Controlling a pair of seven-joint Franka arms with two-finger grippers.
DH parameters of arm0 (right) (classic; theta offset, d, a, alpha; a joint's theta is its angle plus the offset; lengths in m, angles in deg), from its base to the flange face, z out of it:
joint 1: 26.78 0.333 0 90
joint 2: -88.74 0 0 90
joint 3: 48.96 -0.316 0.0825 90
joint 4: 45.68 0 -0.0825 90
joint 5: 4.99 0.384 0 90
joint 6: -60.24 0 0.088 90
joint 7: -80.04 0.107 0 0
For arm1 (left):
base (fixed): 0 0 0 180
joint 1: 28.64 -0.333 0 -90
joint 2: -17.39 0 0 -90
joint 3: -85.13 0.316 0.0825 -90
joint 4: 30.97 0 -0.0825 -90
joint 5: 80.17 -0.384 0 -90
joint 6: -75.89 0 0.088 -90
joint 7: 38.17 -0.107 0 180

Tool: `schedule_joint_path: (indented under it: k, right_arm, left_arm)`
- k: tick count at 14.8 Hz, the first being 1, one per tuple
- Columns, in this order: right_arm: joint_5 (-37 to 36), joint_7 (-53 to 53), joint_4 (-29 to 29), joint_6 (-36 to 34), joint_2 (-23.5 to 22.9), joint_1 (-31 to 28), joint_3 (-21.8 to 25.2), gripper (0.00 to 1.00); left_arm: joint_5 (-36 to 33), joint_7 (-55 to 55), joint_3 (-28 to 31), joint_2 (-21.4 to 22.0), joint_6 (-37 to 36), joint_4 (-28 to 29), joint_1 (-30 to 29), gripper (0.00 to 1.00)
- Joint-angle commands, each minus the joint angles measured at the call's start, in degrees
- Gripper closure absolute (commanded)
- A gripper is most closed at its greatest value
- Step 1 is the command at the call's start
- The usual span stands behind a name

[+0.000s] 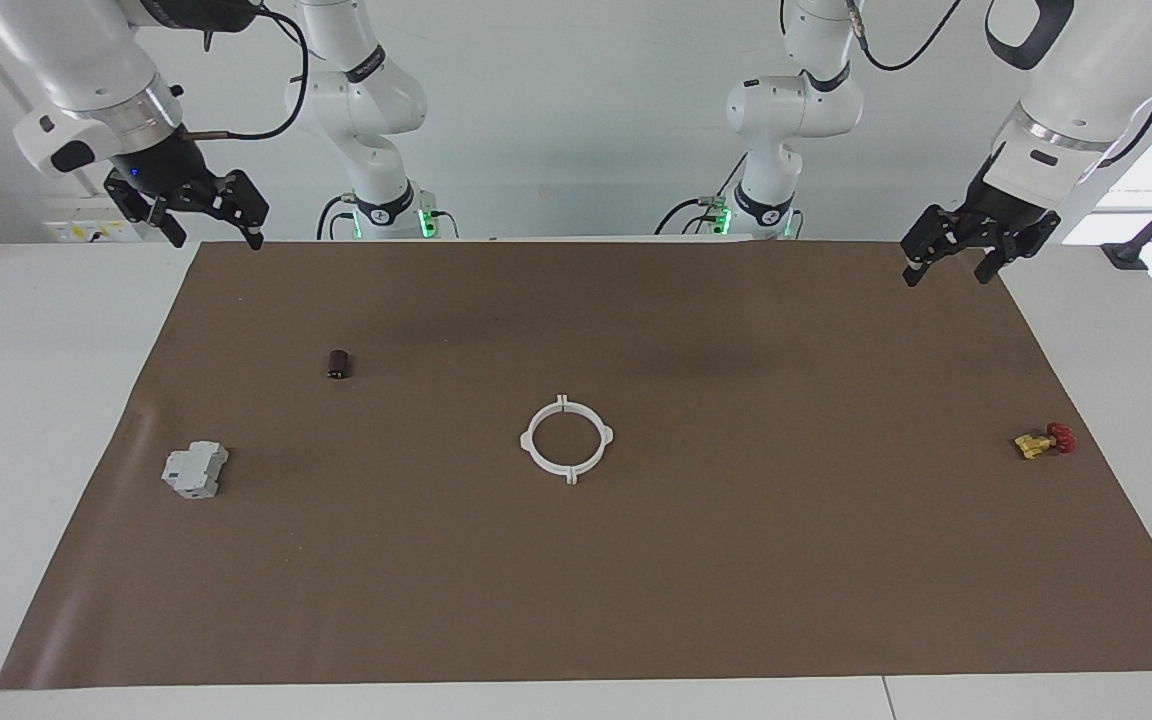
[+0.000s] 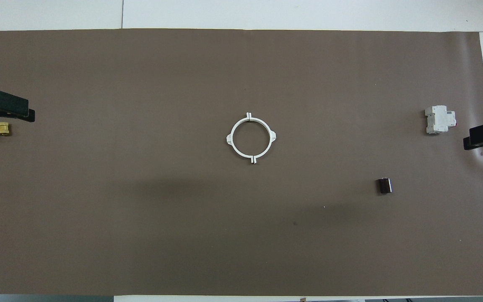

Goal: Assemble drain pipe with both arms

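Note:
The drain pipe (image 1: 607,436) lies flat in the middle of the brown mat as one white ring, its two halves meeting at small tabs (image 2: 229,137). Nothing touches it. My left gripper (image 1: 946,273) hangs open and holds nothing, raised over the mat's edge at the left arm's end; from overhead, the left gripper (image 2: 11,110) shows at the edge above the valve. My right gripper (image 1: 216,238) waits open with nothing in it, raised over the mat's edge at the right arm's end. Overhead, only the tip of the right gripper (image 2: 482,136) shows.
A grey boxy block (image 1: 195,470) and a small dark cylinder (image 1: 339,363) lie toward the right arm's end. A yellow-and-red valve (image 1: 1044,441) lies near the mat's edge at the left arm's end. The brown mat (image 1: 576,600) covers most of the white table.

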Motion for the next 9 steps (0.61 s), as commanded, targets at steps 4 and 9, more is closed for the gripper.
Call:
schedule_joint_path:
  k: [4,9]
  right_arm:
    - [0.11,-1.4,1.06,0.91,0.78,-0.44,-0.49,0.0]
    - [0.11,-1.49,1.06,0.91,0.87,-0.44,-0.58,0.0]
  left_arm:
    - [1.62,-1.93,0.97,-1.06,-3.41,-2.56,-1.34,0.0]
    - [1.98,-2.8,1.05,-0.89,-5.0,-2.56,-3.53,0.0]
